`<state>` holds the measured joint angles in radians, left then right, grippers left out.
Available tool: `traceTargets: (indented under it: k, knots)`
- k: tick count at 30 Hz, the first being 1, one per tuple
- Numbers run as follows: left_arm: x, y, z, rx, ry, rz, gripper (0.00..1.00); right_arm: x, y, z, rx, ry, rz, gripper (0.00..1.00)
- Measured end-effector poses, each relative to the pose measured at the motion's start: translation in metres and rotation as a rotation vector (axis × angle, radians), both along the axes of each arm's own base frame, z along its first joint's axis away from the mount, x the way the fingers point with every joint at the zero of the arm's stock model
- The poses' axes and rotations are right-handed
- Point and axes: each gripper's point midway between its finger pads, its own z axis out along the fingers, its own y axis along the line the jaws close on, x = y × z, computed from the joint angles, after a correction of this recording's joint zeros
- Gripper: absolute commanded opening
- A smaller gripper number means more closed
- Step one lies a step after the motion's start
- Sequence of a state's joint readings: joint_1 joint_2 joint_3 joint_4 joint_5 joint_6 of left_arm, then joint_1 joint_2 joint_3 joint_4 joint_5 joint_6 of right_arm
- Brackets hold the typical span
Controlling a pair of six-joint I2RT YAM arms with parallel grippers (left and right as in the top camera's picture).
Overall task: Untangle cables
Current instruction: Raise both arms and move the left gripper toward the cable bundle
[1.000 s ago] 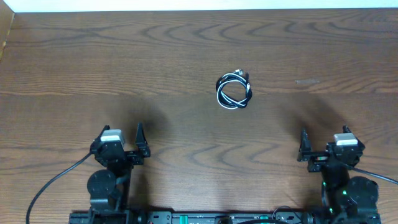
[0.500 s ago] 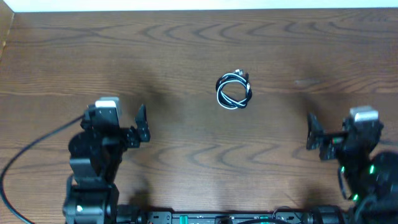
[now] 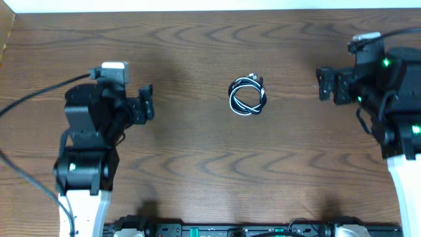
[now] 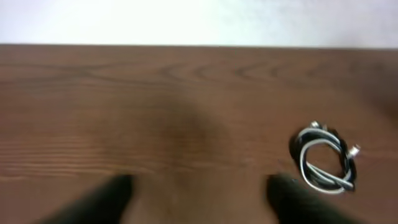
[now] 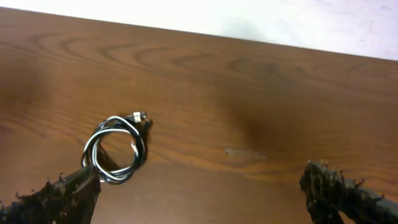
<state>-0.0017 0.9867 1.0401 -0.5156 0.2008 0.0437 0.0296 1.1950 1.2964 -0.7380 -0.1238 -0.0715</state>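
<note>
The cables (image 3: 247, 97) lie in the middle of the wooden table as one small coil, a black cord and a white cord wound together, with small plug ends at its top. My left gripper (image 3: 147, 103) hovers well to the coil's left, open and empty, facing the table's far edge. Open and empty too, my right gripper (image 3: 321, 84) is off to the coil's right. In the left wrist view the cables (image 4: 324, 163) sit right of the left gripper (image 4: 199, 202). In the right wrist view the cables (image 5: 117, 149) lie by the left finger (image 5: 62, 198) of the right gripper (image 5: 199, 198).
The table's far edge (image 3: 210, 10) meets a white wall. A thick black arm wire (image 3: 33, 105) arcs over the left side of the table. A faint pale mark (image 5: 244, 153) shows on the wood right of the coil.
Both arms have swung up from the near edge to the coil's level, one on each side. The left jaws have narrowed somewhat. The coil has not moved.
</note>
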Motion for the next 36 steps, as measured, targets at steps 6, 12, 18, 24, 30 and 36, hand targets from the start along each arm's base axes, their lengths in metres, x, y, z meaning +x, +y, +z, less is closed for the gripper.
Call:
traceTargets:
  k: [6, 12, 18, 24, 30, 36]
  knots:
    - [0.018, -0.006, -0.021, 0.005, 0.051, -0.044, 0.84, 0.004, 0.0, 0.001, -0.04, -0.016, 0.03, 0.99]
    - [0.035, -0.015, -0.021, -0.016, 0.021, -0.093, 0.97, 0.007, 0.0, 0.007, -0.113, -0.055, 0.083, 0.8]
    - [0.043, -0.022, -0.022, -0.036, 0.011, -0.131, 0.98, 0.008, -0.001, 0.009, -0.136, -0.066, 0.098, 0.64]
    - [0.052, -0.035, -0.029, -0.047, 0.009, -0.202, 0.98, 0.018, -0.006, -0.005, -0.135, -0.025, 0.089, 0.8]
    - [0.069, -0.038, -0.031, -0.052, -0.021, -0.212, 0.98, 0.036, -0.025, -0.041, -0.087, 0.08, 0.016, 0.99]
    - [0.078, -0.039, -0.041, -0.084, -0.001, -0.198, 0.98, 0.047, -0.043, -0.068, -0.059, 0.152, -0.044, 0.99]
